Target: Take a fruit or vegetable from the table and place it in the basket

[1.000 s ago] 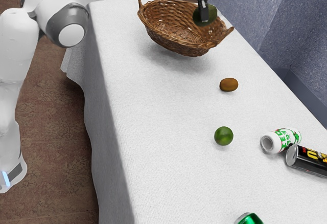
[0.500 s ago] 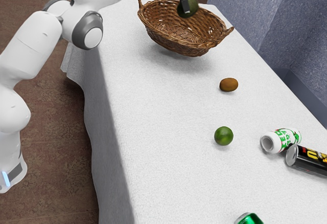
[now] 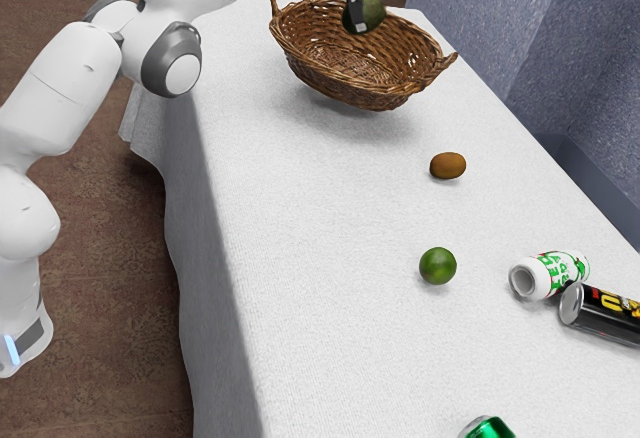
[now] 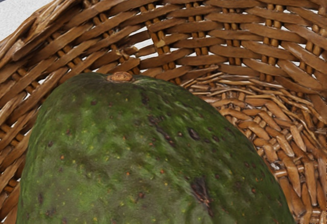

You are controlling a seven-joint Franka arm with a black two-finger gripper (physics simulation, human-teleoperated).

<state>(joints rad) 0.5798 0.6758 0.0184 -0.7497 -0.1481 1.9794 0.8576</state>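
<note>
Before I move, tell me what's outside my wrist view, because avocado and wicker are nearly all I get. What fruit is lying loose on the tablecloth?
Observer: Two pieces: a brown oval fruit and a round green fruit, with the brown oval fruit nearer the basket.

Operator: Got it. Any cans out there as well?

Observer: Yes, three: a white can and a black can close together, and a green can partly cut off at the exterior view's lower edge.
</note>
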